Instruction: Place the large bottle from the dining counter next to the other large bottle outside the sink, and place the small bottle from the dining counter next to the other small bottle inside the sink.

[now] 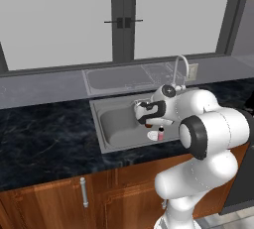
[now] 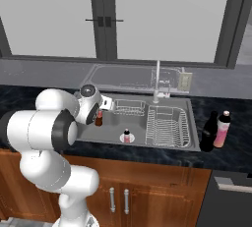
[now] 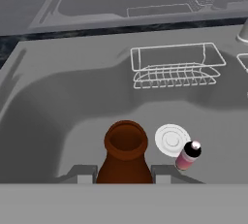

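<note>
A wide grey-paned window (image 2: 162, 14) backs a black, grey-veined counter (image 1: 44, 139) over reddish wood cabinets (image 2: 147, 191). Set into the stone, the steel sink (image 2: 106, 135) takes up the middle, with a chrome faucet (image 2: 157, 81) rising at its rear rim. A wire dish rack (image 2: 167, 125) fills the basin's right part and a smaller wire basket (image 3: 177, 65) sits against the back wall, leaving open floor in the left part.

On the counter right of the sink stand two large bottles, just beside each other: a near-black one (image 2: 208, 131) and a pink-labelled one with a white cap (image 2: 222, 128) — no writing on either label can be read.

The gripper (image 3: 123, 174) hangs over the left basin, its fingers (image 3: 85, 173) closed narrowly on the small bottle (image 3: 125, 157), a brown, open-mouthed bottle held upright above the basin floor. Beside it, apart and lower, a second small bottle with a pink label (image 3: 187, 156) stands next to the round drain (image 3: 172, 139) — clear of the basin's walls.
</note>
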### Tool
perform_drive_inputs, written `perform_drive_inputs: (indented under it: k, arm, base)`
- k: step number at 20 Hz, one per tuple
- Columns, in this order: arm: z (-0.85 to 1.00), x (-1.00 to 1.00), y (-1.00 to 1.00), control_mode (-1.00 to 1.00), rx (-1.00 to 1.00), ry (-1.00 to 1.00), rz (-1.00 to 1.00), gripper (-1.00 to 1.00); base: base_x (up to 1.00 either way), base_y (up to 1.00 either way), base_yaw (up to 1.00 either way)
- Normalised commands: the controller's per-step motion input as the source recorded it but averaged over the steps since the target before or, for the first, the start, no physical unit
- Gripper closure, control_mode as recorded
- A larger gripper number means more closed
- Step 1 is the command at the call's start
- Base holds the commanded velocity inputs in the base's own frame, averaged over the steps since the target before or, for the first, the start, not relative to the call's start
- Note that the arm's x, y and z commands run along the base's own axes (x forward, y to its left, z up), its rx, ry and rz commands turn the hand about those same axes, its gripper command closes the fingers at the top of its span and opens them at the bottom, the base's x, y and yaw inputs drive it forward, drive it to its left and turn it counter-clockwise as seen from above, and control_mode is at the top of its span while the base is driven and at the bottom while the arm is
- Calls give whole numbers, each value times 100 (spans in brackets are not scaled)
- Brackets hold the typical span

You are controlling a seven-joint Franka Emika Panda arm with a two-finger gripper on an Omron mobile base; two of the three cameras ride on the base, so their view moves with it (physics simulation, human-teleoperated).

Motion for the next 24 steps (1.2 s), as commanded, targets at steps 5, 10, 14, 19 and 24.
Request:
perform_drive_inputs:
  k: [5, 10, 14, 19, 24]
  arm:
    - [0, 11, 1, -100, 0, 0, -1, 100]
    - [0, 16, 6, -100, 0, 0, -2, 100]
    - [-4, 7, 13, -100, 0, 0, 0, 100]
    - [-7, 0, 11, -100, 0, 0, 0, 100]
    - [-8, 0, 5, -100, 0, 0, 0, 100]
  base:
    - [4, 1, 0]
    - [0, 0, 0]
    - [0, 0, 0]
    - [0, 0, 0]
    - [0, 0, 0]
